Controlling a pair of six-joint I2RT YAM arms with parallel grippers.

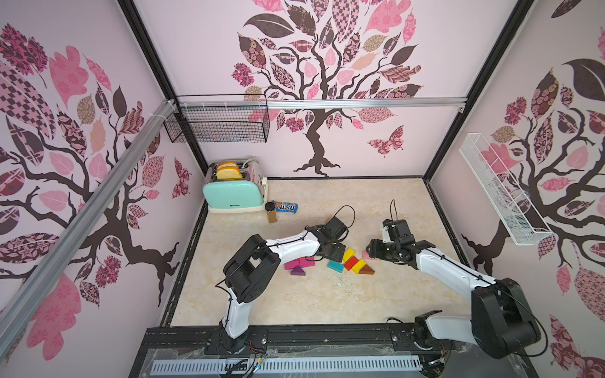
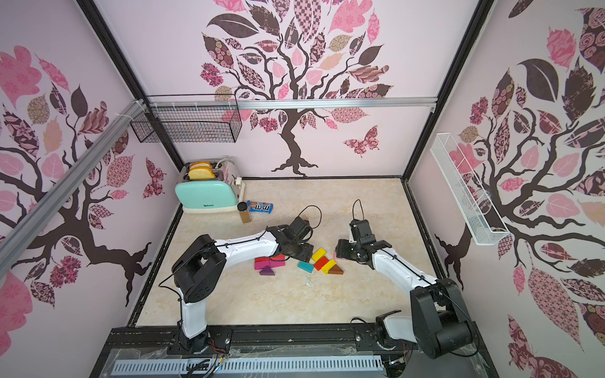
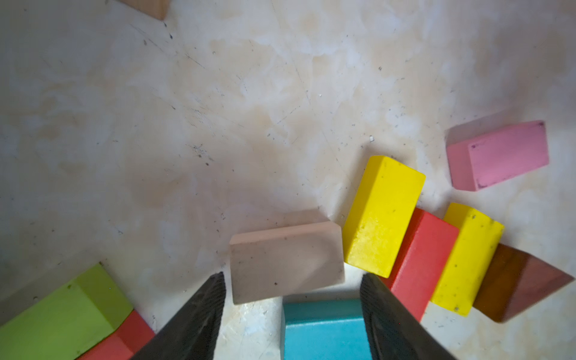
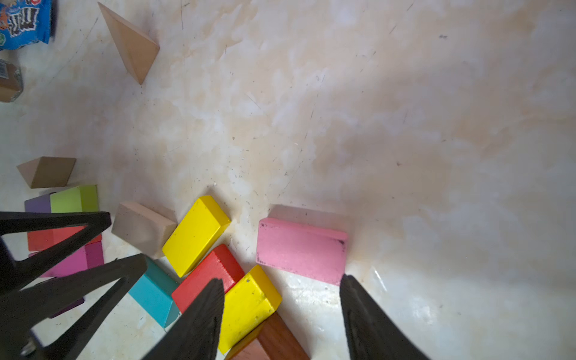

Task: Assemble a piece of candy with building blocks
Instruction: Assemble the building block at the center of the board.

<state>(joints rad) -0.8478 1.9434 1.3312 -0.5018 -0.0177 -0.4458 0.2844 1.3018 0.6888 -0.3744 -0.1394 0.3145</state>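
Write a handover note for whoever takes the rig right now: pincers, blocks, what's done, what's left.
Left pincer: open, low over the tan block, gripping nothing.
Right pincer: open, empty, just short of the pink block.
Done: row of yellow, red and yellow blocks side by side, brown triangle at one end.
Left: probably a triangle for the opposite end; teal block and tan triangle lie loose; the magenta-purple cluster is packed in neat rows.

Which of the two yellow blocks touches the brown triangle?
The yellow block between the red block and the brown triangle; the other yellow block lies beyond the red block, beside the tan block.
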